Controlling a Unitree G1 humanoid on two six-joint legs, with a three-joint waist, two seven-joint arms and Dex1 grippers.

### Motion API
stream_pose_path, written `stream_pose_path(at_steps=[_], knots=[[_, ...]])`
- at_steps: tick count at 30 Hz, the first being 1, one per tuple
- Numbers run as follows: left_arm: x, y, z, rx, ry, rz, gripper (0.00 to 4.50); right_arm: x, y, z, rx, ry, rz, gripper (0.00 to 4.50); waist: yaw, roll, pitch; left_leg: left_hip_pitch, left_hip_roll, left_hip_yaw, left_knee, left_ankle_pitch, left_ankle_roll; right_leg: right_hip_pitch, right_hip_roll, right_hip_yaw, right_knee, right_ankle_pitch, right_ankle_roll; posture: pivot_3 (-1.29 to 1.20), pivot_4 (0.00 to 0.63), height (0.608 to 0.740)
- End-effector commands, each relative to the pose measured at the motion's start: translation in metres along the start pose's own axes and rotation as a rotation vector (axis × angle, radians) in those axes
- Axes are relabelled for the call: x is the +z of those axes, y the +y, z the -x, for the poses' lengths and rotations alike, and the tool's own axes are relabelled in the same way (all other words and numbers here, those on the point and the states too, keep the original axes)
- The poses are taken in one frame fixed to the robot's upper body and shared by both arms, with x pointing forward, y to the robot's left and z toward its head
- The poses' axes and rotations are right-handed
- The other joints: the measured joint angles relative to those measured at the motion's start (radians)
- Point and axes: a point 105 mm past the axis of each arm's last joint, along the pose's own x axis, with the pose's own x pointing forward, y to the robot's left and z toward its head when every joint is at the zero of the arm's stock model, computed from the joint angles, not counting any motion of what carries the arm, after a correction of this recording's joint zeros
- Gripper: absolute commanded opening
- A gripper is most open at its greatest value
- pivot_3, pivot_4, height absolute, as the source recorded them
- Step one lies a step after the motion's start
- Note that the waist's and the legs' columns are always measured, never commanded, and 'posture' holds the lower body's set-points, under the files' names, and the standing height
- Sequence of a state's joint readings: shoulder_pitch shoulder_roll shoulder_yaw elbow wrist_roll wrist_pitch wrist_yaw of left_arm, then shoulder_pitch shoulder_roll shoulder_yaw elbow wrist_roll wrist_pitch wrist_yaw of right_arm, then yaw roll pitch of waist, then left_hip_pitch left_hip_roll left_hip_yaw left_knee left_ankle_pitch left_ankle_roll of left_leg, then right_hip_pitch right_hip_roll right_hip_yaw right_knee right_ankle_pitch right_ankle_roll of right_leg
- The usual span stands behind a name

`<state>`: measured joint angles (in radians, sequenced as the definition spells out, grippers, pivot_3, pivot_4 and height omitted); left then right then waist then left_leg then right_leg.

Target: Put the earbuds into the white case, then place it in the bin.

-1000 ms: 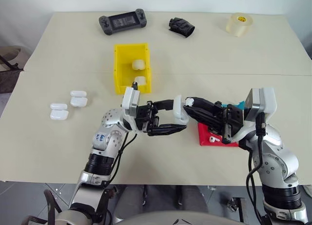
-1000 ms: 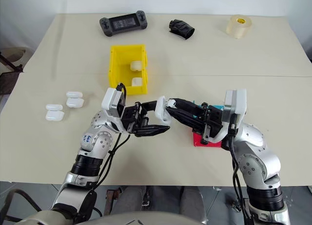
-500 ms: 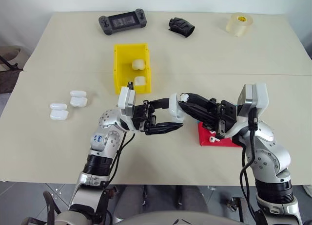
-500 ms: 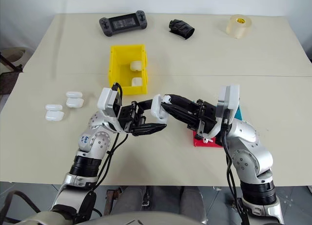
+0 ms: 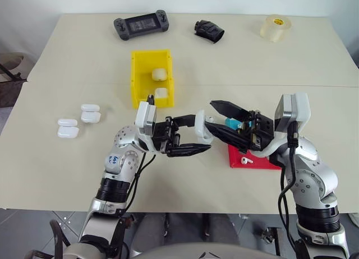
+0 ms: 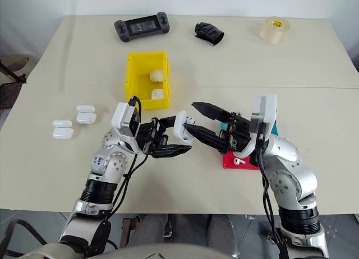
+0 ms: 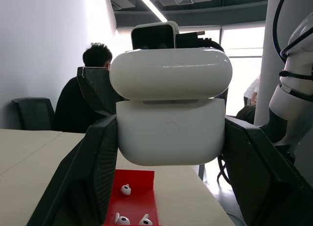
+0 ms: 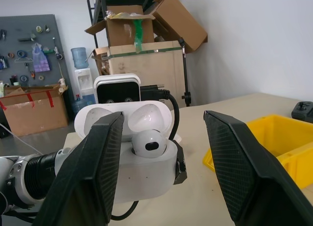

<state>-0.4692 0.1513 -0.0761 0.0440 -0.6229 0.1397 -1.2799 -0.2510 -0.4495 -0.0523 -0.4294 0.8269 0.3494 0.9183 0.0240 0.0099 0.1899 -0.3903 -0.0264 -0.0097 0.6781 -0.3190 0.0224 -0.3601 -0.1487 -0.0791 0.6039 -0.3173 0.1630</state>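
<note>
- The case (image 7: pixel 169 113) is held above the table between the 2 arms, pinched in the left gripper (image 5: pixel 193 137), lid tipped up
- 1 earbud (image 8: pixel 148 143) sits in its socket; the right gripper (image 6: pixel 196 120) has its fingers spread wide beside the case, holding nothing
- The red tray (image 5: pixel 252 158) under the right arm holds loose earbuds (image 7: pixel 126 189); my guess is 1 of these goes in next
- To do it well: keep the left arm quiet, lid toward the right gripper, and bring the next bud stem-first to the free socket
- The bin (image 5: pixel 143 74) lies beyond, 2 cases inside
- The right wrist view shows the seated bud; the left wrist view shows 3 buds in the tray, the head views only 1
</note>
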Motion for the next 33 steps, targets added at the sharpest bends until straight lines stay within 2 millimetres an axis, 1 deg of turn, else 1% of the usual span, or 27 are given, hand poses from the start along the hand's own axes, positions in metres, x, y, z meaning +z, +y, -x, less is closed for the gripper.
stream_pose_path(at_steps=[1,4,8,10,12,13,14,16,18,19,21,23,26,28,30,32,33], knots=[[0.011,-0.003,-0.011,-0.033,-0.045,-0.057,2.78,0.004,0.006,0.0,0.026,0.016,0.018,2.77,0.0,0.0,0.0,0.0,0.0,0.0,0.0,0.0,0.0,0.0,0.0,0.0,0.0,0.0,0.0,0.0,0.15,0.74],[0.009,-0.004,-0.008,-0.025,-0.033,-0.058,2.78,0.012,0.005,0.008,0.009,0.025,0.05,2.77,0.001,0.0,0.0,0.0,0.0,0.0,0.0,0.0,0.0,0.0,0.0,0.0,0.0,0.0,0.0,0.0,0.15,0.74],[0.006,-0.003,-0.001,-0.001,-0.009,-0.066,2.78,0.022,0.003,0.032,-0.044,0.086,0.092,2.77,0.002,0.0,0.0,-0.001,0.0,0.0,0.0,0.0,0.0,0.0,0.0,0.0,-0.002,0.0,0.0,0.0,0.15,0.74],[0.002,-0.005,0.006,0.013,0.015,-0.08,2.78,0.029,-0.002,0.056,-0.121,0.145,0.109,2.77,0.004,0.0,0.0,-0.001,0.0,0.0,0.0,0.0,0.0,0.001,0.0,0.0,-0.002,0.0,0.0,0.0,0.15,0.74],[0.0,-0.006,0.009,0.015,0.031,-0.096,2.78,0.033,-0.005,0.071,-0.174,0.182,0.114,2.77,0.003,0.0,0.0,-0.001,0.0,0.0,-0.001,0.0,0.0,0.001,0.0,-0.001,-0.003,0.0,0.0,0.0,0.15,0.74],[-0.002,-0.008,0.009,0.009,0.041,-0.107,2.78,0.028,-0.006,0.083,-0.193,0.241,0.111,2.77,0.003,0.0,0.0,-0.001,0.0,0.001,-0.001,0.0,0.0,0.001,0.0,0.0,-0.004,0.0,0.0,0.0,0.15,0.74],[-0.003,-0.009,0.01,0.011,0.048,-0.119,2.78,0.022,-0.007,0.101,-0.228,0.31,0.106,3.11,0.003,0.0,0.0,0.0,0.0,0.001,-0.001,0.0,0.0,0.001,0.0,0.0,-0.003,0.0,0.0,0.0,0.15,0.74],[-0.006,-0.012,0.011,0.007,0.068,-0.141,2.78,0.018,-0.014,0.136,-0.319,0.403,0.129,3.62,0.007,0.0,0.0,0.0,0.0,0.001,-0.001,0.0,0.0,0.002,0.0,-0.001,-0.004,0.0,0.0,0.0,0.15,0.74],[-0.007,-0.014,0.012,0.01,0.074,-0.15,2.78,0.016,-0.017,0.155,-0.359,0.458,0.15,4.29,0.005,0.0,0.0,0.0,-0.001,0.002,-0.001,0.0,0.001,0.003,0.0,-0.001,-0.006,0.0,0.0,0.0,0.15,0.74],[-0.007,-0.015,0.011,0.023,0.068,-0.147,2.78,0.016,-0.019,0.162,-0.371,0.476,0.165,4.49,0.004,0.0,0.0,0.0,-0.002,0.003,-0.001,0.0,0.001,0.003,0.0,0.0,-0.007,0.0,0.0,0.0,0.15,0.74],[-0.007,-0.016,0.011,0.034,0.063,-0.152,2.78,0.016,-0.025,0.174,-0.415,0.494,0.189,4.49,0.001,0.0,0.0,0.0,-0.001,0.004,-0.001,0.0,0.001,0.003,0.0,0.001,-0.007,0.0,0.0,0.0,0.15,0.74],[-0.008,-0.019,0.01,0.04,0.064,-0.155,2.78,0.014,-0.029,0.183,-0.429,0.522,0.172,4.49,0.0,0.0,0.0,0.001,0.002,0.004,-0.001,0.0,0.001,0.003,0.0,0.001,-0.007,0.0,0.0,0.0,0.15,0.74],[-0.008,-0.022,0.009,0.047,0.069,-0.157,2.78,0.015,-0.037,0.182,-0.399,0.573,0.22,4.49,0.0,0.001,0.0,0.002,0.002,0.005,-0.002,0.0,0.001,0.003,0.0,0.001,-0.007,0.0,0.0,0.0,0.15,0.74],[-0.008,-0.023,0.008,0.056,0.066,-0.154,2.78,0.017,-0.045,0.175,-0.389,0.594,0.202,4.49,0.001,0.001,0.0,0.002,0.002,0.005,-0.001,0.0,0.001,0.003,0.0,0.001,-0.007,0.0,0.0,0.0,0.15,0.74],[-0.008,-0.023,0.009,0.071,0.068,-0.162,2.78,0.019,-0.064,0.157,-0.379,0.675,0.174,4.49,-0.005,0.001,0.0,0.002,0.002,0.005,-0.001,0.0,0.001,0.003,0.0,0.001,-0.007,0.0,0.0,0.0,0.15,0.74],[-0.008,-0.022,0.008,0.08,0.07,-0.168,2.78,0.02,-0.077,0.147,-0.371,0.748,0.156,4.49,-0.004,0.003,0.0,0.001,0.003,0.007,0.0,0.0,0.001,0.003,0.0,0.003,-0.009,0.0,-0.001,0.0,0.15,0.74],[-0.008,-0.022,0.008,0.084,0.071,-0.172,2.78,0.017,-0.084,0.145,-0.361,0.812,0.157,4.49,-0.003,0.003,0.0,0.001,0.003,0.007,0.001,0.0,0.001,0.002,0.0,0.002,-0.009,0.0,-0.001,0.0,0.15,0.74]])
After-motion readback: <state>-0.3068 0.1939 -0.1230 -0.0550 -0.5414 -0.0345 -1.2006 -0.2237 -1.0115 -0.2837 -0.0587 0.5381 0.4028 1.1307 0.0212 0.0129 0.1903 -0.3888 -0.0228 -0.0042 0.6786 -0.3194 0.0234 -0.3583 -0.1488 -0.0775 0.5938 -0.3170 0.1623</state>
